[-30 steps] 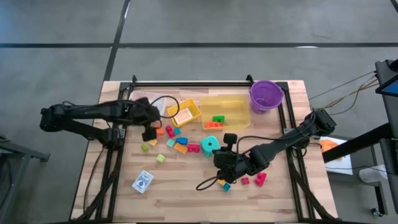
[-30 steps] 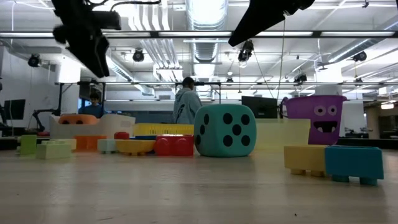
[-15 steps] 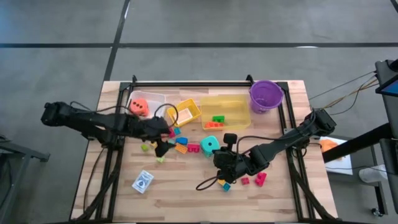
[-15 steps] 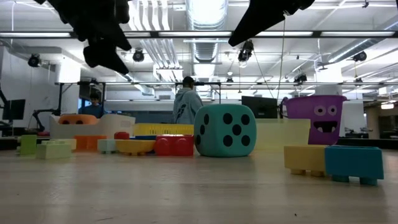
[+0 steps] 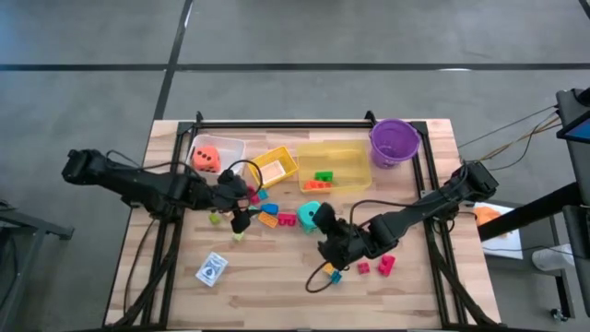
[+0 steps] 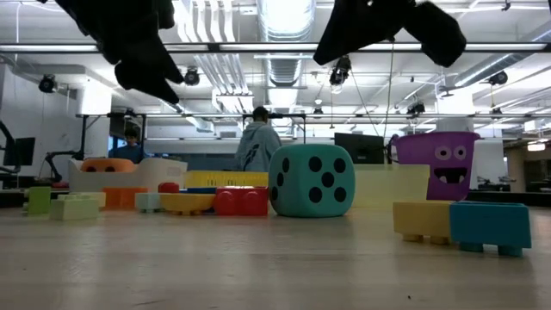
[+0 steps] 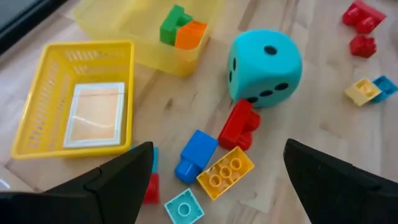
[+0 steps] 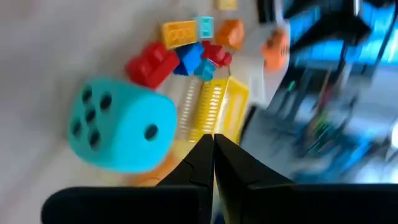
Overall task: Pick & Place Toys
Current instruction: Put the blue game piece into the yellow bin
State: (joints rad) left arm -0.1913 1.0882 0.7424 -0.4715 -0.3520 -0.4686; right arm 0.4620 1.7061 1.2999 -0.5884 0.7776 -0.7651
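Note:
My left gripper (image 5: 246, 209) is open and empty, hovering over a cluster of bricks: a blue brick (image 7: 196, 153), a yellow brick (image 7: 226, 172) and a red brick (image 7: 240, 124). The teal die (image 5: 310, 214) stands on the table beside them. My right gripper (image 5: 324, 232) is shut and empty, just near-right of the teal die (image 8: 118, 127). The orange die (image 5: 207, 157) sits in the clear bin. A green and an orange brick (image 7: 181, 28) lie in the yellow bin (image 5: 335, 166). The blue-white card box (image 5: 212, 268) lies flat near the front left.
A yellow basket (image 5: 275, 166) stands between the clear bin and the yellow bin, and a purple bucket (image 5: 395, 140) stands at the far right. A yellow and a teal brick (image 5: 330, 271) and pink-red bricks (image 5: 384, 265) lie near my right arm. Green bricks (image 5: 238, 236) lie under my left arm.
My left gripper has moved from over the clear bin and yellow basket toward the near edge and right, stopping over the brick cluster; the orange die in the clear bin is now uncovered. My right gripper has turned about its wrist beside the teal die.

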